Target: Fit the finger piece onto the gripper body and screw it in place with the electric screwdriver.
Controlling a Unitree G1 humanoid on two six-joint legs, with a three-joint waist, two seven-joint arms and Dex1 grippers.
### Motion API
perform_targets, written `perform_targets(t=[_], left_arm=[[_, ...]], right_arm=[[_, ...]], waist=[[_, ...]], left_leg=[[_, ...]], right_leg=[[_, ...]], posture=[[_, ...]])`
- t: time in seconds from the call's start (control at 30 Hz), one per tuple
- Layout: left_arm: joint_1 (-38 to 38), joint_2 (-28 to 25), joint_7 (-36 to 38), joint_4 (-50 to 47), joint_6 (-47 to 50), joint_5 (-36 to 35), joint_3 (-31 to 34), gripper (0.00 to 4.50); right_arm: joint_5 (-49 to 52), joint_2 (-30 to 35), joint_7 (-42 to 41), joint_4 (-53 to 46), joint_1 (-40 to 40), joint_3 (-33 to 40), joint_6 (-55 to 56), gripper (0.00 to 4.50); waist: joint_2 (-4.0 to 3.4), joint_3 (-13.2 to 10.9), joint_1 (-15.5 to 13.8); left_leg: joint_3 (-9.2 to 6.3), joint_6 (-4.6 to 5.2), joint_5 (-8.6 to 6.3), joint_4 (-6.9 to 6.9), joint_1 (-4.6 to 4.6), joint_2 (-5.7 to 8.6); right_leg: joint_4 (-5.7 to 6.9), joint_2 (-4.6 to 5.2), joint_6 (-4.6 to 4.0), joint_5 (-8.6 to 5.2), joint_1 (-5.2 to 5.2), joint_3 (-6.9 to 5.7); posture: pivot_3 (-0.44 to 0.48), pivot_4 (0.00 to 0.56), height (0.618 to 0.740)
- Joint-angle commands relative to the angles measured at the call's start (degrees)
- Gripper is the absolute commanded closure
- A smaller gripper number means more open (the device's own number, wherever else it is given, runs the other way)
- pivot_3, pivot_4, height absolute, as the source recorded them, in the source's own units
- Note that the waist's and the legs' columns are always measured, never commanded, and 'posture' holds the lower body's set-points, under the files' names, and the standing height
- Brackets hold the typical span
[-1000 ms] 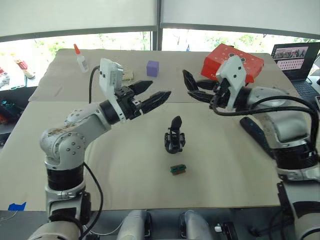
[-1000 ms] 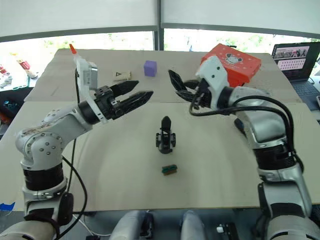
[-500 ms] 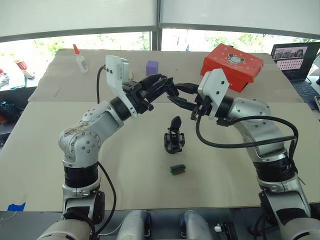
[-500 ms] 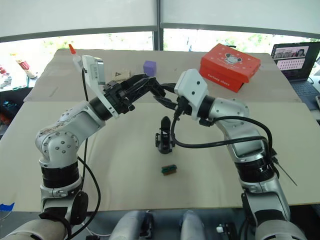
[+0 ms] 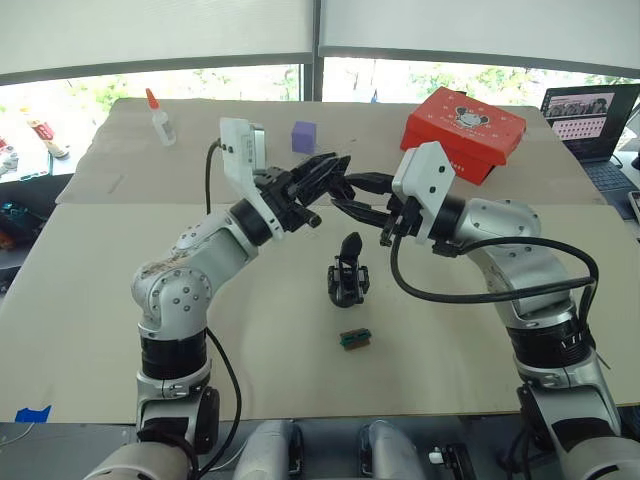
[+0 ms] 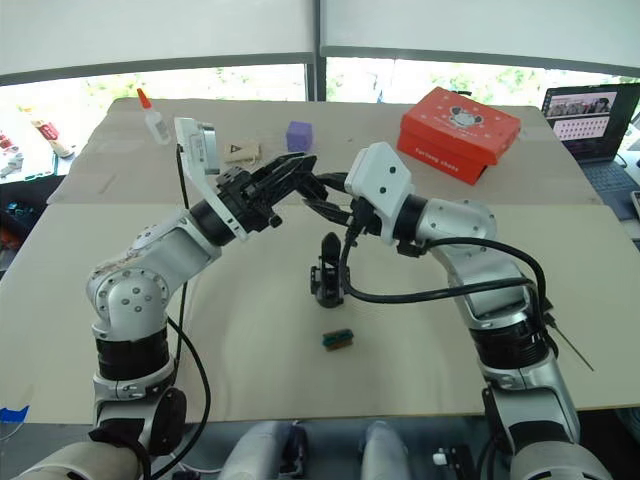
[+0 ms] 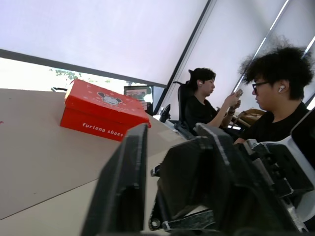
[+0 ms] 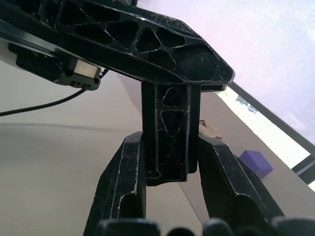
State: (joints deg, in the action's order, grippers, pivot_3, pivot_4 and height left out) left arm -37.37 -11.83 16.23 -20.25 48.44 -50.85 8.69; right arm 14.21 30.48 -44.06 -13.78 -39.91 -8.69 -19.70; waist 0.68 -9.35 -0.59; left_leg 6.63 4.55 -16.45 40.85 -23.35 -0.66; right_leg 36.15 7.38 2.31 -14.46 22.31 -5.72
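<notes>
Risk, left side: the left gripper (image 5: 330,185) has 1 finger lying across the top end of the finger piece (image 8: 170,123). A sideways push there could lever the piece out of the other grip.
Risk, centre: the exchange hangs directly over the gripper body (image 5: 349,275). A dropped piece would probably hit it, tip it, or skid across the table (image 5: 100,280) towards the green block (image 5: 355,338).
Risk, right side: the right gripper's hold is on 1 end of the piece only, so it may twist and arrive misaligned for seating and screwing.
Left gripper: partly spread, holding nothing outright. In its wrist view, a gap shows between 1 finger and the dark part beside it.
Finger piece: in the air, between the 2 grippers, above the body, judged from its trussed shape standing crosswise to the left finger.
Gripper body: upright on the table, untouched, pointed finger up, green block just in front.
Right gripper (image 8: 171,147): closed down to the piece's width, both fingers pressing its sides.
</notes>
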Motion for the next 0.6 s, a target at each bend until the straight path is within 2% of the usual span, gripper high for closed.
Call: perform_targets(t=[0.03,0.3,0.57,0.6], left_arm=[[-0.3,0.4,-0.7,-1.4,-2.0,-1.1,1.4,4.44],[-0.5,0.0,-1.2,-0.3,-1.0,-1.6,1.5,4.44],[-0.2,1.0,-2.3,-1.1,-1.4,-3.4,2.0,0.64],[-0.2,1.1,-2.4,-1.0,-1.4,-4.0,2.3,0.6]], right_arm=[[0.6,0.1,0.1,-2.5,-1.0,1.7,-0.5,3.39],[0.4,0.5,0.2,-2.5,-0.8,1.8,-1.2,3.39],[2.4,-0.5,1.7,-2.6,-1.1,3.5,-5.1,3.39],[2.4,-0.6,1.7,-2.6,-1.2,3.6,-5.3,3.39]], waist=[[0.0,0.0,0.0],[0.0,0.0,0.0],[0.0,0.0,0.0],[0.0,0.0,0.0]], left_leg=[[0.0,0.0,0.0,0.0,0.0,0.0],[0.0,0.0,0.0,0.0,0.0,0.0],[0.0,0.0,0.0,-0.01,0.0,0.0],[0.0,0.0,0.0,0.0,0.0,0.0]], right_leg=[[0.0,0.0,0.0,0.0,0.0,0.0],[0.0,0.0,0.0,0.0,0.0,0.0],[-0.01,0.0,0.0,0.0,-0.02,-0.01],[-0.01,0.0,0.0,0.0,-0.01,0.0]], posture=[[0.0,0.15,0.74],[0.0,0.15,0.74],[0.0,0.15,0.74],[0.0,0.15,0.74]])
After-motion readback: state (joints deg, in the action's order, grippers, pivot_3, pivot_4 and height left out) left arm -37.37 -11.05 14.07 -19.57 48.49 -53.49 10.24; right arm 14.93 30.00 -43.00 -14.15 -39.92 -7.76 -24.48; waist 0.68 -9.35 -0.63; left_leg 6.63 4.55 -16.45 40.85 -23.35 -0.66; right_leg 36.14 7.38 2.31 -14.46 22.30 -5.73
